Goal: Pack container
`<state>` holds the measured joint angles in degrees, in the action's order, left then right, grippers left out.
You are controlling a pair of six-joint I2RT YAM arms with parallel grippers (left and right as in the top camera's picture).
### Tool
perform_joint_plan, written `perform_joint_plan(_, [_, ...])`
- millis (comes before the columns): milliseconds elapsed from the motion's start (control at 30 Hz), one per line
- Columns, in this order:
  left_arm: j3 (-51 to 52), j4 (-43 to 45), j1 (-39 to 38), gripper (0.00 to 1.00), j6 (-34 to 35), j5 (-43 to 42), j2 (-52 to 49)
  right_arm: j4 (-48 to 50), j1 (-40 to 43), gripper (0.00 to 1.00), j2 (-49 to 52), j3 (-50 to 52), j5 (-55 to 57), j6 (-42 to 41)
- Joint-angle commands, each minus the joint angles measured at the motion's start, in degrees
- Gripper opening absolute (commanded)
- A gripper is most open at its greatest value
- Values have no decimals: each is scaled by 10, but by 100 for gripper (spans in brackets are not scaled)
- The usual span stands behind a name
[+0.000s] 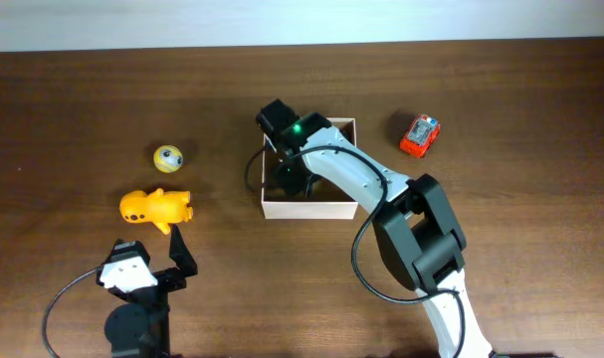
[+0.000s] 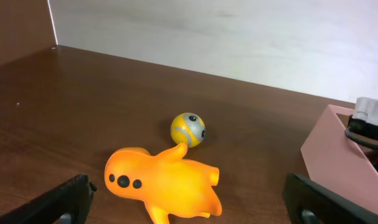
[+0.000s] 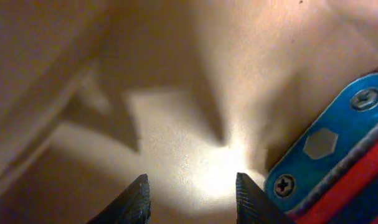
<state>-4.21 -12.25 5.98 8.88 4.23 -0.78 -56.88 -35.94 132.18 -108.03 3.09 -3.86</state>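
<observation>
Three toys lie on the table (image 1: 63, 99) outside the container (image 1: 309, 209): orange toy (image 1: 157, 208), yellow ball (image 1: 168, 157), red toy (image 1: 419, 135). The container sits mid-table, a little toward the far edge, open side up.

Right gripper (image 3: 192, 199): down inside the container, over its tan floor. Jaws partly apart, nothing between them. A blue-and-red toy (image 3: 338, 155) lies on that floor just beside one finger, not gripped.

Left gripper (image 1: 150, 249): near the front-left of the table, jaws spread wide, empty.

Relation that matters for the next pick: the orange toy is straight ahead of the left gripper and near it, with the ball just beyond. The toy's long axis runs roughly left-right, across the line of approach and about in line with the two fingers. Judgement: a wrist turn would let the fingers close across the narrower body instead of end to end.

The container lies to the right of the orange toy, apart from it. Left arm is nearer for the orange toy and ball. The red toy, right of the container, falls to the right arm.
</observation>
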Motion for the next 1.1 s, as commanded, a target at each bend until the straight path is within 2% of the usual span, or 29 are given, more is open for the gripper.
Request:
perform_joint_plan(0, [5, 2, 0, 99, 1, -9, 5, -2, 10, 39, 6, -16, 3, 4])
perform_joint_plan(300, [5, 2, 0, 99, 1, -9, 5, -3, 34, 39, 6, -50, 3, 0])
perform_joint_plan(433, [5, 2, 0, 99, 1, -9, 5, -10, 38, 39, 6, -106, 1, 0])
perform_joint_plan(600, [5, 2, 0, 99, 1, -9, 5, -50, 39, 41, 6, -224, 1, 0])
perform_joint_plan(667, [5, 2, 0, 99, 1, -9, 5, -71, 43, 48, 6, -273, 1, -1])
perform_joint_plan(800, [5, 2, 0, 99, 1, -9, 5, -124, 65, 86, 6, -370, 3, -37])
perform_joint_plan(833, [5, 2, 0, 99, 1, -9, 5, -139, 75, 91, 6, -391, 3, -45])
perform_joint_plan(900, [5, 2, 0, 99, 1, -9, 5, -167, 93, 94, 5, -424, -2, -58])
perform_joint_plan(1000, [5, 2, 0, 99, 1, -9, 5, -206, 121, 90, 5, -461, -5, -58])
perform_joint_plan(1067, [5, 2, 0, 99, 1, -9, 5, -215, 140, 93, 5, -467, -5, -58])
